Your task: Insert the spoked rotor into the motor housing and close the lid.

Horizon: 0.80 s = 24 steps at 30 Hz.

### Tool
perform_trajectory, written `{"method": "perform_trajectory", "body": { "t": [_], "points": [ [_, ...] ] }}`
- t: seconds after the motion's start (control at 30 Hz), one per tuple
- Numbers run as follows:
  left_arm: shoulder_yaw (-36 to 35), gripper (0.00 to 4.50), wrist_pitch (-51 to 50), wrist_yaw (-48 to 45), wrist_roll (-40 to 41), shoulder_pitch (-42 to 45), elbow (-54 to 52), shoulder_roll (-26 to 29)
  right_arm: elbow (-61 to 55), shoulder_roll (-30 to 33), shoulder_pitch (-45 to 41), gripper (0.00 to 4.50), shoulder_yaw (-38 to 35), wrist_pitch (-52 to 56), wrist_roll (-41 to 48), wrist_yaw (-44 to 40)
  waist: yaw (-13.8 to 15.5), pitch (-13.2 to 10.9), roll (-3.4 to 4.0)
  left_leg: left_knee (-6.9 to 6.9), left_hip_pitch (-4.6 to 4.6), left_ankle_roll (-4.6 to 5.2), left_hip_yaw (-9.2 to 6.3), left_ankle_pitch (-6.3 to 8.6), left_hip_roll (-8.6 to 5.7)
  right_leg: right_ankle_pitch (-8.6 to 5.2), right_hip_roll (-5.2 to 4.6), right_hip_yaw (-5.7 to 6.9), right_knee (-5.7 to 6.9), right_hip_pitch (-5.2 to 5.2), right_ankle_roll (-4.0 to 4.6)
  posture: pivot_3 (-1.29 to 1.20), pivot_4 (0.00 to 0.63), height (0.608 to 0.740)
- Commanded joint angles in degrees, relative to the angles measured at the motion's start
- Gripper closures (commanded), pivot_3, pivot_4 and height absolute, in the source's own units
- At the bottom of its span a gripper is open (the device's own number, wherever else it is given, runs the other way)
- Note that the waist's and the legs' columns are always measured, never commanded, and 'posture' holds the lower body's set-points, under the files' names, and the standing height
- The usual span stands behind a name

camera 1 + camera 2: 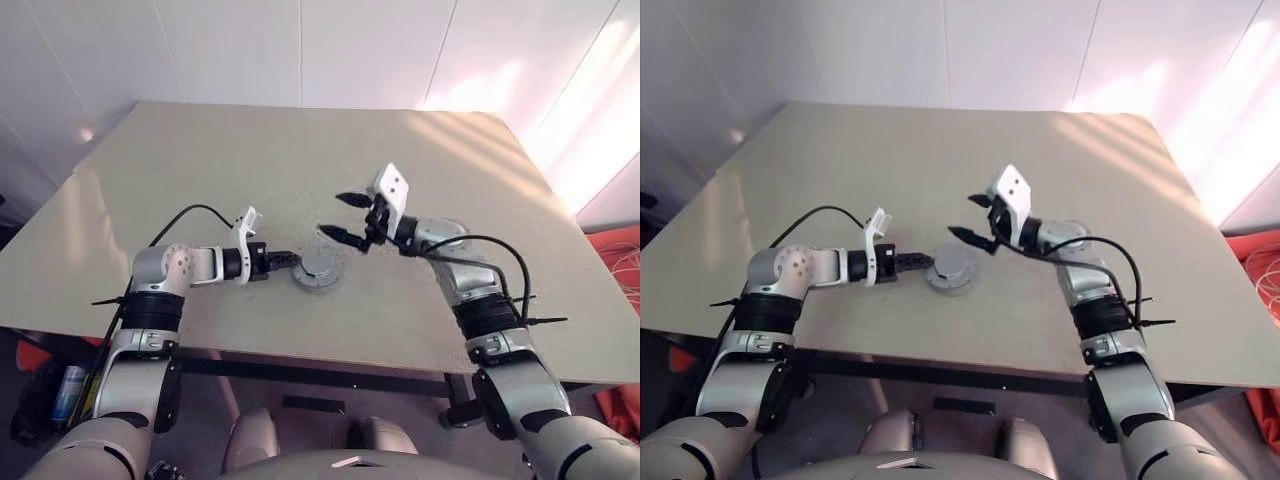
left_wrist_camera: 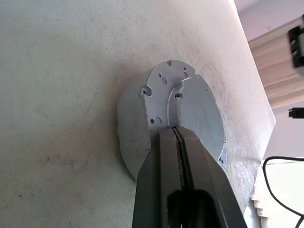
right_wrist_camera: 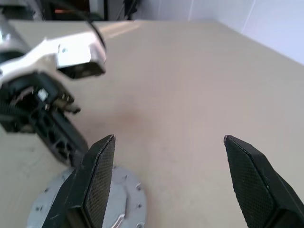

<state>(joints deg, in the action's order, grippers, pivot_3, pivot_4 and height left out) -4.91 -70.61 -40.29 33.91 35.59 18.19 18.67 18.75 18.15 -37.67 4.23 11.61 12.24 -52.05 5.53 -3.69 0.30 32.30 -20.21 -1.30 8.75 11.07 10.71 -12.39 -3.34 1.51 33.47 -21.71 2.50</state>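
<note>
Looks like the closing step's basically done: lid (image 1: 318,266) down flat over the motor housing on the counter (image 1: 300,160), left gripper (image 1: 290,258) fingers pressed together on its edge, right gripper (image 1: 350,215) fingers spread wide just above it, so probably just let go.

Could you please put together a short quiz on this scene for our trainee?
1. True or false: the right gripper has its jaws open and holds nothing.
2. Whose jaws are shut? A) left gripper B) right gripper
3. Fill in: the motor housing sits on the ____.
Key: 1 true; 2 A; 3 table.
</note>
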Motion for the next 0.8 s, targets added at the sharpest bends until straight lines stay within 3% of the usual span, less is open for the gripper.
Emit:
{"method": "perform_trajectory", "body": {
  "t": [0.03,0.43,0.63,0.8],
  "points": [
    [2.8,4.50,-1.5,0.0,-0.5,-0.4,0.8,-0.7,-2.4,1.9,-2.2,0.37,-4.5,10.7,3.3,4.4,0.1,0.0,0.00,0.00,0.00,-0.01,0.00,0.00,-0.01,0.00,0.00,0.00,0.00,0.02,0.00,0.00,0.000,0.740],
    [2.7,4.50,-1.5,-0.8,-0.3,-1.1,0.6,-0.8,-11.9,12.2,1.1,0.37,-9.6,54.4,15.6,5.6,0.5,0.0,0.02,0.01,0.07,-0.07,-0.01,-0.04,-0.06,-0.06,0.00,0.00,0.01,0.15,-0.08,0.00,0.000,0.740],
    [2.6,4.50,-1.1,-0.9,-0.5,-1.1,0.9,-0.4,-13.4,6.1,0.5,0.37,-19.0,73.5,22.5,11.9,0.7,0.0,0.03,0.04,0.14,-0.16,-0.01,-0.09,-0.07,-0.06,-0.01,0.00,0.10,0.19,-0.08,0.00,0.000,0.740],
    [2.6,4.50,-0.7,-0.9,-0.8,-0.8,1.3,-0.2,-9.4,-1.1,-1.0,0.37,-25.1,78.7,20.8,19.5,0.8,0.0,0.04,0.03,0.20,-0.32,-0.03,-0.19,-0.06,-0.06,-0.01,0.00,0.24,0.17,-0.08,0.00,0.000,0.740]
  ]
}}
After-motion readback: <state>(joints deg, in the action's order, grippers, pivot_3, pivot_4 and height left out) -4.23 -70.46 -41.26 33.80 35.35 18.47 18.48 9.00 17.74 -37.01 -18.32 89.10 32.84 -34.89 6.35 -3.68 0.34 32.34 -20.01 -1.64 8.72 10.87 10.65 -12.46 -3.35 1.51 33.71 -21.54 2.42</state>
